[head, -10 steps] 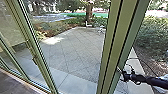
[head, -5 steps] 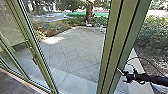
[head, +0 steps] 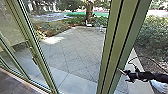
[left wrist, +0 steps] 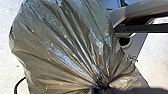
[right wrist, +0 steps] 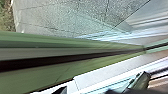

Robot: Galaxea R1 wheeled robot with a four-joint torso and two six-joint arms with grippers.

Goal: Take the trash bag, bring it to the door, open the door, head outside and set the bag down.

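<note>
In the head view, my right gripper is at the edge of the tall green door frame, its fingers apart; touching cannot be made out. Another green-framed glass panel, with a handle, stands at the left. Across the right wrist view runs the green frame, and the right gripper has its two fingers spread there. The grey-brown trash bag looms large in the left wrist view, its neck bunched where my left gripper grips it; the fingertips are hidden by folds.
Outside lies a paved patio with a tree at its far end and bushes on the right. Dark indoor flooring shows at the lower left.
The right arm has shifted slightly and turned a little beside the frame, and its cable loops higher. The door frame and the glass panel have stayed where they were.
</note>
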